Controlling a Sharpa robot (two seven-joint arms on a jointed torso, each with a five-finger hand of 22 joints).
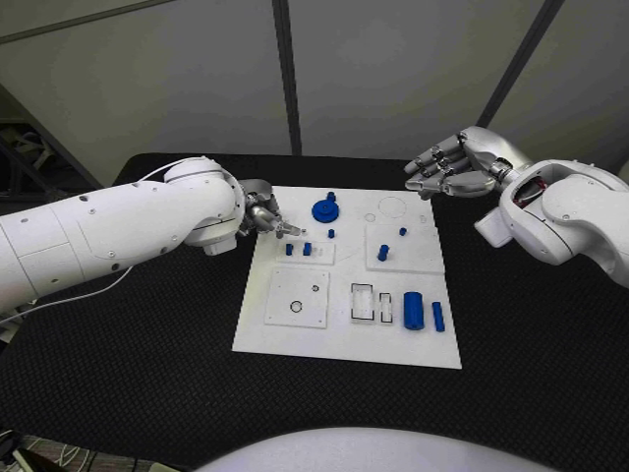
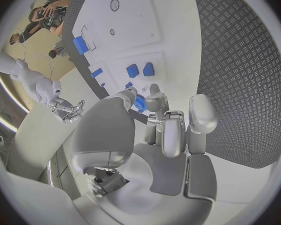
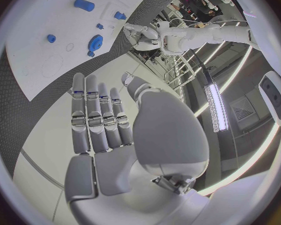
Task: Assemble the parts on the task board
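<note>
Two white arms frame the task board (image 1: 346,339) at the centre of the black table (image 1: 116,354). Left hand (image 1: 265,218) reaches onto the board's upper-left corner, its fingers (image 2: 154,96) close to a blue part (image 2: 139,103); whether they clamp it cannot be told. Right hand (image 1: 454,163) hovers off the upper-right corner, fingers loosely apart, empty. A blue gear (image 1: 324,209) lies near the board's top edge, a cylinder (image 1: 414,311) lower right. The job looks early: next, a sure grasp, then seating the piece

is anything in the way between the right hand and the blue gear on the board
Nothing visible. The right hand hovers open past the task board's far right corner, and only bare board lies between it and the blue gear.
</note>
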